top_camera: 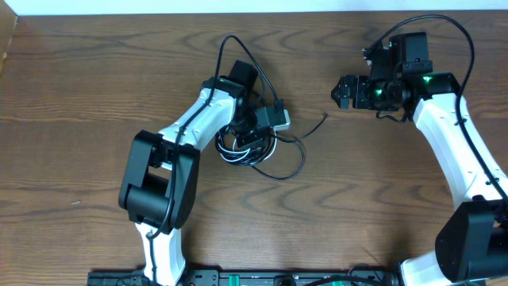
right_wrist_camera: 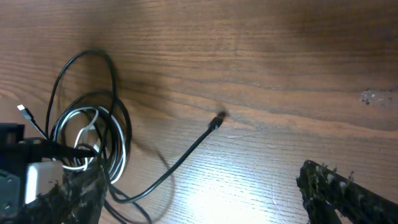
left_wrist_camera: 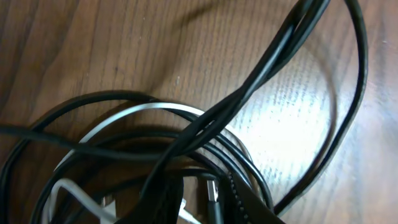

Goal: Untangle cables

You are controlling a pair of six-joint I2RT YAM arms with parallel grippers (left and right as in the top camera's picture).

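I'm poking my L tool (top_camera: 259, 133) into the cables (top_camera: 248, 151) — grip, can't tell; R tool (right_wrist_camera: 198, 194) is open — next: grab loose end (right_wrist_camera: 216, 121).

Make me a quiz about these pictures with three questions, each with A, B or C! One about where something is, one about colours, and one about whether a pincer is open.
1. Where is the black cable's loose plug?
A) in the air above the bare table, right of the bundle
B) in a pincer
C) under the bundle

2. What colours are in the bundle?
A) red and blue
B) black and white
C) green

3. How is the right pincer?
A) open, empty
B) shut on a plug
C) shut on a white cord

Answers:
1 A, the plug sticks up alone above the table.
2 B, white loops sit among black ones.
3 A, its fingers stand wide apart with nothing between them.
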